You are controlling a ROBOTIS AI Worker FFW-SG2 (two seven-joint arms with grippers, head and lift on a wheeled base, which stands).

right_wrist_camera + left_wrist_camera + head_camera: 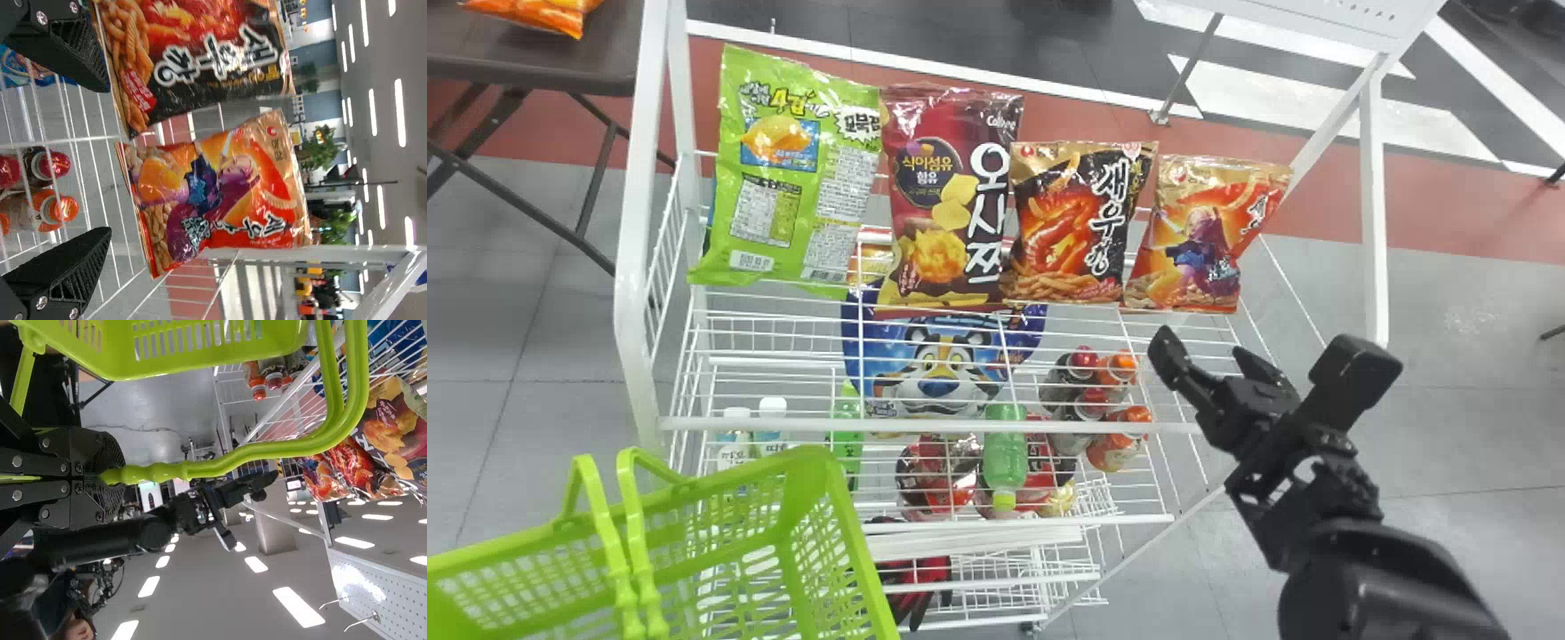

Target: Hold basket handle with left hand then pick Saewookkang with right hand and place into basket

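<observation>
Cut off at the head view's left and bottom edges, a green basket (839,533) hung nearest, its handle (637,524) pinched by the left gripper (111,477). Beyond, the right gripper (1202,345) stood wide and empty before the rack (925,427). Toward the top shelf's far edge and right corner, two Saewookkang bags, one black and gold (1072,222), one orange (1202,240), stood with tops up and long axes upright, the orange one tilting rightward. Both bore big Korean lettering; bottles (1005,453) below were partly hidden by wires.
</observation>
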